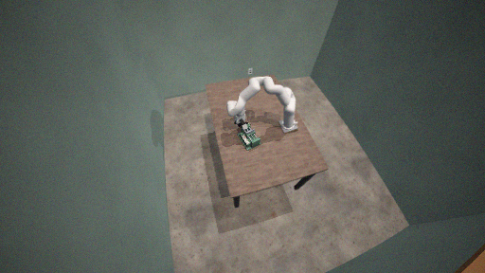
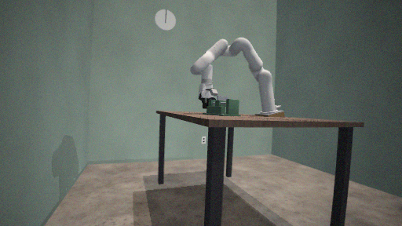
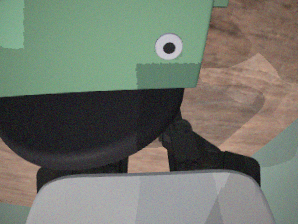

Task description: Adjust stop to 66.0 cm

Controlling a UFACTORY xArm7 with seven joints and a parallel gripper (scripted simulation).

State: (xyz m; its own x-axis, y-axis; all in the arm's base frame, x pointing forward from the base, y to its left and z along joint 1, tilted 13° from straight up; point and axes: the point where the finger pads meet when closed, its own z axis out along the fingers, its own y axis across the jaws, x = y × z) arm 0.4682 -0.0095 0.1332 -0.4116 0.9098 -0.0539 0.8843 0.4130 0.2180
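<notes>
Jaws clamped narrow on handwheel (image 3: pixel 87 125) — black disc fills left half of wrist view, pressed against green fixture (image 3: pixel 107 32) above it. One dark finger (image 3: pixel 189 149) shows at disc's right edge; other seems hidden behind disc. Fixture face carries white-ringed screw (image 3: pixel 168 47) right of centre. Wood bench (image 3: pixel 249 23) visible at far right. Top view — fixture (image 1: pixel 249 137) sits mid-bench, white arm (image 1: pixel 262 90) arching over from base at its right.

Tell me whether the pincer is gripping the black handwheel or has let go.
Gripping. In the wrist view the pincer sits tight under the black handwheel, one dark finger pressed against its rim, below the green fixture.
</notes>
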